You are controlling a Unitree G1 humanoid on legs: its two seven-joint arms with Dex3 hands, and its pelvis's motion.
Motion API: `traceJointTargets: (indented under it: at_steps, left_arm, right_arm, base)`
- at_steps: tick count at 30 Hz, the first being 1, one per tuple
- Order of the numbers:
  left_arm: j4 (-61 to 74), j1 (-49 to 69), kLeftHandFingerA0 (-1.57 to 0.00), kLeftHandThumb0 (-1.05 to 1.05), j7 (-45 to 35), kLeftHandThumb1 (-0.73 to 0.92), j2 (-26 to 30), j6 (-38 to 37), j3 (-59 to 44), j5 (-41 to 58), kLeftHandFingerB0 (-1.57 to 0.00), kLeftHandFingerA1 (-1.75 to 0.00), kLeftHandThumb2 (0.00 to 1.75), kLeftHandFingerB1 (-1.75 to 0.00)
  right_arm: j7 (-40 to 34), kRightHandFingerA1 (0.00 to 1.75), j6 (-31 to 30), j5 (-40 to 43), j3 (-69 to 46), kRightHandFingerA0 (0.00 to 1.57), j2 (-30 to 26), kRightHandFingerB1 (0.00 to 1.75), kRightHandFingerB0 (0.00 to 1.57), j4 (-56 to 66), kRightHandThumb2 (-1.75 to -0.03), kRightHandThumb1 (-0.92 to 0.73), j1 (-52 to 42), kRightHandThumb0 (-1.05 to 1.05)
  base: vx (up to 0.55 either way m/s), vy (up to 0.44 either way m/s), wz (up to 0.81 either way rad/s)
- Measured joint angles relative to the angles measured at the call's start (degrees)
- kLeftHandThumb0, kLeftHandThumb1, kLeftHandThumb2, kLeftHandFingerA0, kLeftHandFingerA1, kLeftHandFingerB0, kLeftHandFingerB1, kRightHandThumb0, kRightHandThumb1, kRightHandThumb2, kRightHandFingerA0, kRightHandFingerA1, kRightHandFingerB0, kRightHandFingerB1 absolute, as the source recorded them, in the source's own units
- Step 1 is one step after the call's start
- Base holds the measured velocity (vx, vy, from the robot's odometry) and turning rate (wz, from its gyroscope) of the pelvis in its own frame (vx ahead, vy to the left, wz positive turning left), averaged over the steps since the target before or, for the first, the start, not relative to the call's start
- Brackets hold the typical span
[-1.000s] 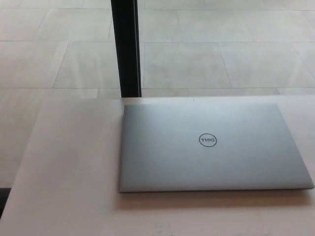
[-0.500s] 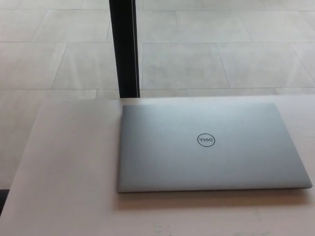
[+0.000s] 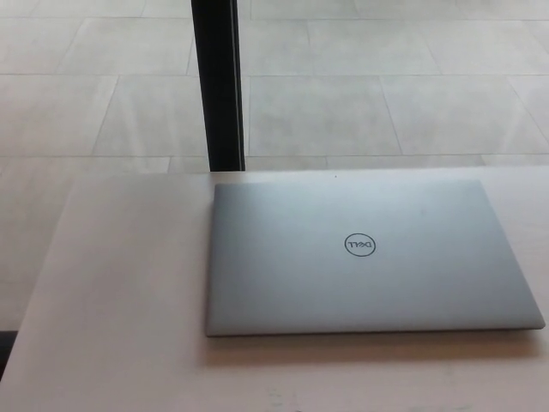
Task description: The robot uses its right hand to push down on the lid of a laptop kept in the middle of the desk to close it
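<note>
Head view: laptop [image 3: 369, 257], flat rectangular matte silver metal, lid fully closed, round logo, centre-right on smooth pale desk [image 3: 120, 292]. Black post [image 3: 218, 86] upper left; tiled floor [image 3: 386, 77]. Neither hand in view.

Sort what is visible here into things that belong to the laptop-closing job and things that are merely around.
Belongs to the job:
- laptop, silver, lid already flat down
- desk it rests on

Merely around:
- black post behind the desk
- tiled floor

Neither robot hand shows in the head view.
</note>
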State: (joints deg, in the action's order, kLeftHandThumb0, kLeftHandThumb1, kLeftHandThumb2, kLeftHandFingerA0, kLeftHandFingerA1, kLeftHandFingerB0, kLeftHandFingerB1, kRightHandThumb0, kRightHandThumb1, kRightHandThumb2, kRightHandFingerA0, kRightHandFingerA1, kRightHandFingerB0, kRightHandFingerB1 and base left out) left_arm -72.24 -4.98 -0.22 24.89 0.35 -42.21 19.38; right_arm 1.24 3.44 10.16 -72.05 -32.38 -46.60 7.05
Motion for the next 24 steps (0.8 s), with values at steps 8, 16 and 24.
traceJointTargets:
  at_steps: [8,16,24]
  left_arm:
    - [0.0,-0.1,-0.51,-0.85,0.0,0.92,0.0,0.0,0.0,0.0,-0.45,-0.64,0.74,-0.48]
    - [0.0,-0.6,-0.56,-0.83,0.0,0.92,0.0,0.0,-0.2,0.3,-0.50,-0.66,0.71,-0.51]
    - [0.0,-1.7,-0.52,-0.81,0.1,0.74,0.3,0.0,-0.4,1.2,-0.43,-0.70,1.15,-0.59]
  right_arm:
    - [-3.7,1.67,-2.4,6.3,-7.4,0.74,2.2,1.06,0.29,-3.8,-0.85,-0.92,1.3,-0.93]
    - [-7.5,1.36,-4.3,12.0,-9.5,1.14,2.5,0.78,0.16,-6.7,-1.30,-0.76,3.3,-0.57]
    - [-10.4,1.67,-4.9,17.3,-6.9,0.54,3.0,1.23,0.32,-7.1,-0.74,-0.92,5.0,-0.96]
  base:
    - [0.00,0.000,0.00]
    - [0.00,0.000,0.00]
    - [0.00,0.000,0.00]
